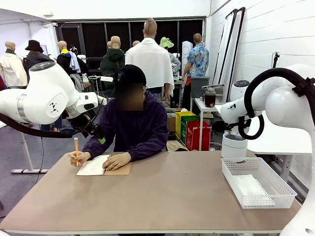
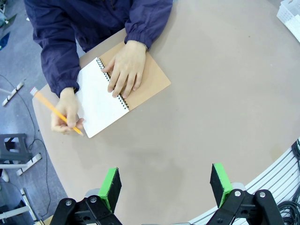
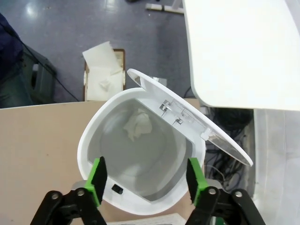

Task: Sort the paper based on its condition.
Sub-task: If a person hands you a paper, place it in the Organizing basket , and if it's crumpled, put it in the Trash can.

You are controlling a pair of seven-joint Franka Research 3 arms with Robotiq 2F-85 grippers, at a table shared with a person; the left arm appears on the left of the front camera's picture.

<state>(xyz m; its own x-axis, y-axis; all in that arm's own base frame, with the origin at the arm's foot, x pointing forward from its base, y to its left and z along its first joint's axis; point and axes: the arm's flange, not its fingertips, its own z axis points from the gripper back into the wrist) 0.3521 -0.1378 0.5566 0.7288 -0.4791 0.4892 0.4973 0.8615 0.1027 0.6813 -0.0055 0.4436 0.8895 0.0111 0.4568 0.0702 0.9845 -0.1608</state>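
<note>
Crumpled paper (image 3: 137,125) lies at the bottom of the round white bin (image 3: 86,145), whose hinged lid (image 3: 187,122) is tipped up and open. The right gripper (image 3: 146,171) hangs directly above the bin's mouth, its green-padded jaws spread wide with nothing between them.

In the front view the bin (image 1: 234,146) stands by the far right corner of the table (image 1: 172,191), just behind a white mesh basket (image 1: 266,200). A flat white sheet (image 1: 248,186) lies inside the basket. On the floor beyond the bin, an open brown box (image 3: 104,75) also holds white paper, some of it rumpled.

The left gripper (image 2: 166,180) hovers over bare tabletop, its jaws parted and empty. Across from it the person rests one hand (image 2: 124,68) on a spiral notebook (image 2: 101,103) with a brown cover, while the other hand (image 2: 65,117) holds an orange pencil (image 2: 54,112) at the edge of the white page.
</note>
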